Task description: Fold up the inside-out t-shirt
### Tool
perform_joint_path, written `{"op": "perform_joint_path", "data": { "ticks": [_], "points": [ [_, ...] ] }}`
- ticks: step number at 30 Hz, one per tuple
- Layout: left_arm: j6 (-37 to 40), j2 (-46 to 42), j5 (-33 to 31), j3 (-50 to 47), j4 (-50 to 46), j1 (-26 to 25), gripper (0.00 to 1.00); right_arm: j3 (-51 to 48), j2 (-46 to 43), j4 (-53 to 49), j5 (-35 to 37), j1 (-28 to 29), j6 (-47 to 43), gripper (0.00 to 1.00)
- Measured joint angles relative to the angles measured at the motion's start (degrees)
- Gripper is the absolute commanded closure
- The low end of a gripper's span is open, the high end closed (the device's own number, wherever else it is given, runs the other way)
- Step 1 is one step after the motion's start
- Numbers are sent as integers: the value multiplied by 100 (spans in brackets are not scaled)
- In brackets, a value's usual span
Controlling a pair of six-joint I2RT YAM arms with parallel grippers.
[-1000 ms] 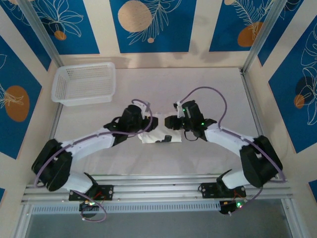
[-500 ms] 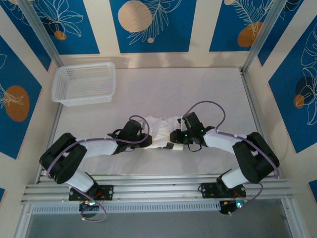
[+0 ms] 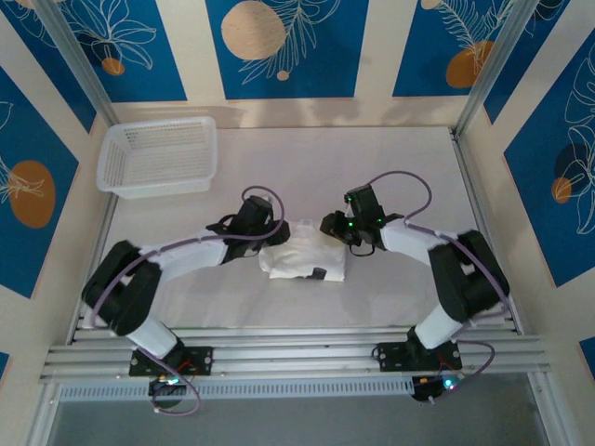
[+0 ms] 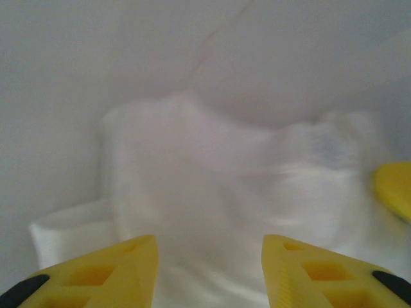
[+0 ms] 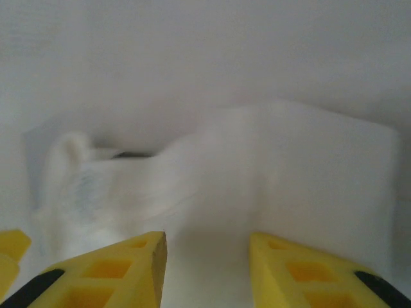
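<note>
Half a second ago both wrists were pressed low over the cloth, nearer to the near side of the desk [image 3: 400, 158]. Now we see them drawn back toward the far side, the left gripper [image 3: 277, 236] at the bundle's left far corner and the right gripper [image 3: 331, 229] at its right far corner. The inside-out t-shirt [image 3: 302, 260] lies in the middle of the desk between the two arms, as a compact, rumpled white bundle in much the same place as before. A small dark spot sits by its near edge (too small for us to tell what it is).

From above we cannot read the jaws. The wrist cameras settle it: the left gripper [image 4: 209, 247] has its yellow fingers [image 4: 122, 263] well apart with nothing between them, and the shirt [image 4: 218, 186] lies just ahead in blurred folds. The right gripper [image 5: 207, 242] is only part open and holds nothing, with the shirt [image 5: 295, 173] ahead of it as a smoother folded slab. Another yellow piece [image 4: 395, 192] shows at the right edge of the left wrist view.

A white mesh basket [image 3: 158, 156] stands at the far left corner, well apart from the shirt. Blue leaf-patterned panels [image 3: 279, 46] wall the desk in. Purple cables [image 3: 395, 181] loop over both wrists.
</note>
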Motion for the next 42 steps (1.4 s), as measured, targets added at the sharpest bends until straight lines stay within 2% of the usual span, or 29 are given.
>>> {"op": "perform_joint_path", "data": {
  "ticks": [2,5,10,14,17,21,24,28,34,37,42],
  "points": [
    [-155,227,66,-289,61,20,52,7,264,17,-345,-205,79,61],
    [-232,81,144,-433,232,28,48,15,48,-155,-407,-306,85,59],
    [-247,-695,157,-476,7,44,45,-256,-1154,-640,-140,-299,122,46],
    [-343,-1174,138,-616,-127,72,42,-894,-2538,-691,57,-369,321,1],
    [-295,-898,374,-581,-164,101,42,-1449,-3257,-664,-129,-588,483,1],
    [-286,55,1056,-267,-52,83,45,-1797,-3639,-938,-402,-977,636,0],
    [-374,501,1318,-81,295,-52,48,-1797,-3906,-1246,-411,-1086,719,2],
    [-448,1331,1416,874,649,-564,49,-1742,-4181,-1762,-326,-1202,1027,1],
    [-610,2951,1434,2719,1178,-1386,47,-1648,-4387,-2594,-258,-1825,1598,1],
    [-586,3377,1233,3381,1285,-1714,40,-1646,-4647,-2999,-190,-2175,1838,1],
    [-350,3112,881,3169,1488,-1954,12,-1871,-4999,-3132,-334,-2758,2179,5]
  ]
}}
